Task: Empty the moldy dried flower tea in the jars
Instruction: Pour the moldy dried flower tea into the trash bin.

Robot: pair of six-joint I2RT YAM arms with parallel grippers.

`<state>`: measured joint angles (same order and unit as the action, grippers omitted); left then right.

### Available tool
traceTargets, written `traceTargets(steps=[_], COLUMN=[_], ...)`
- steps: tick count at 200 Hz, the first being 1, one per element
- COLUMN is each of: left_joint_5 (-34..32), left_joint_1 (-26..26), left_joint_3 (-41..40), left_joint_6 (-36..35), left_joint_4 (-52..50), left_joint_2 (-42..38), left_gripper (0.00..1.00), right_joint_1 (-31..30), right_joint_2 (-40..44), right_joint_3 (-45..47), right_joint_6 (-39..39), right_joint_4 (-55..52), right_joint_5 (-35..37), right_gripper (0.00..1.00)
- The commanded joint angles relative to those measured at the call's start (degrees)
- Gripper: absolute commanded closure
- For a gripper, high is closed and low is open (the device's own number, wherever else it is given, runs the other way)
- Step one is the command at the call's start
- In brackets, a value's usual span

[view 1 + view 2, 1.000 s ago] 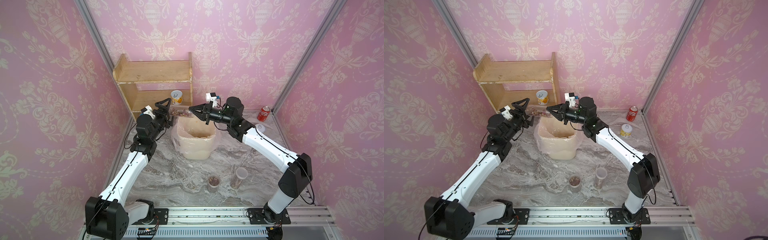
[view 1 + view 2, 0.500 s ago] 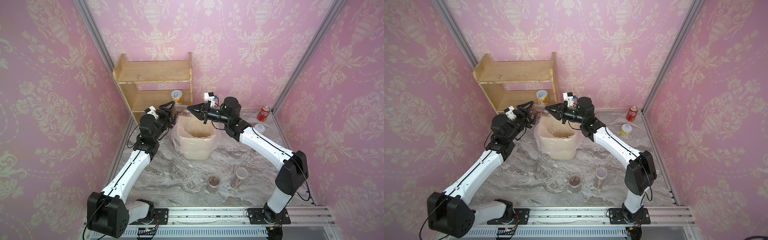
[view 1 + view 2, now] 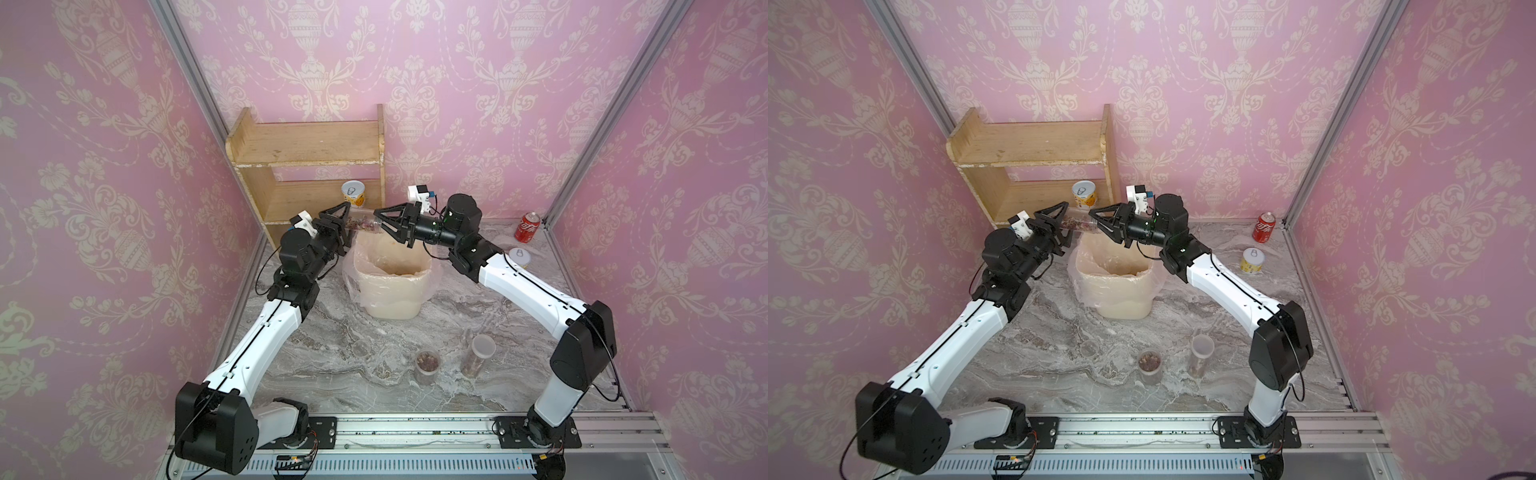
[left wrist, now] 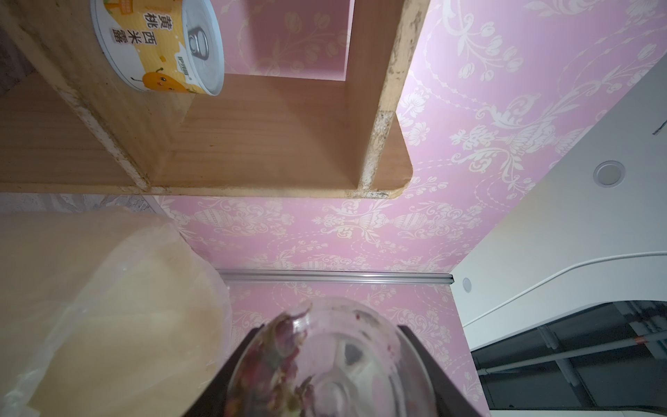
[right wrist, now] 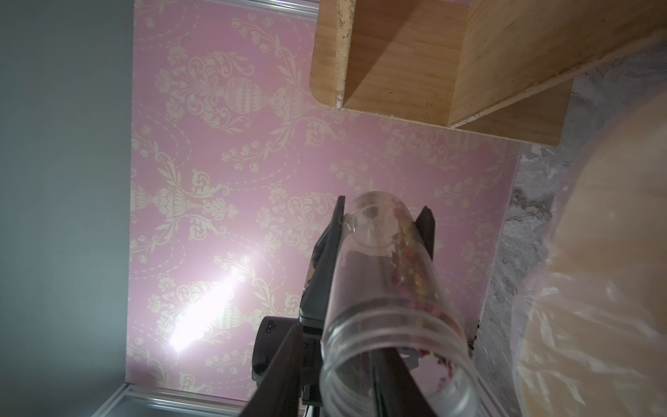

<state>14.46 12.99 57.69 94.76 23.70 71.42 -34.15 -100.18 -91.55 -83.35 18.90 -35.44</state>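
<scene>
**Pink booth, grey desk: an open jar of dried flower tea held sideways over a bin**

Pink floral wallpaper surrounds a grey marbled desk (image 3: 332,365), seen from above in both top views. At the back left stands a wooden shelf (image 3: 307,145) with a yellow-and-white printed tin (image 3: 353,193) on its lower board. Just in front of the shelf, the left jaws are clamped on the closed base of a clear jar (image 3: 361,222). The jar lies on its side in the air above the back rim of a cream bin (image 3: 395,299) lined with a clear bag. Brownish-purple dried flower tea (image 5: 411,267) lies along the jar's lower side. The jar's mouth has no lid and points toward the right jaws, which stand partly apart at the rim. Whether they touch it cannot be told. Near the front of the desk stands a short open jar (image 3: 428,368) holding more tea. Just to its right is a taller jar (image 3: 478,357) with a whitish lid. Far right, near the back, are a second tin (image 3: 520,257) and a red cola can (image 3: 528,226).
</scene>
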Motion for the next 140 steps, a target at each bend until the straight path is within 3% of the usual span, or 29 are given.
traceTargets(steps=[1, 20, 83, 140], left_joint_5=[-1.27, -1.56, -1.63, -1.98], left_joint_1=[0.34, 0.28, 0.28, 0.52], left_joint_3=[-0.04, 0.31, 4.11, 9.90], left_joint_6=[-4.12, -5.86, -15.67, -30.07], left_joint_4=[1.25, 0.38, -6.22, -17.76], left_joint_2=[-0.40, -0.58, -0.40, -0.31], left_gripper=[0.72, 0.75, 0.79, 0.81], right_joint_1=[0.39, 1.09, 3.98, 4.47], right_joint_2=[0.23, 1.58, 7.91, 12.93], right_joint_3=[-0.42, 0.45, 3.83, 2.70], right_joint_6=[2.17, 3.71, 11.82, 27.07], right_joint_4=[-1.32, -2.73, -12.01, -29.78], right_joint_5=[0.63, 1.14, 3.34, 7.46], right_gripper=[0.45, 0.38, 0.32, 0.20])
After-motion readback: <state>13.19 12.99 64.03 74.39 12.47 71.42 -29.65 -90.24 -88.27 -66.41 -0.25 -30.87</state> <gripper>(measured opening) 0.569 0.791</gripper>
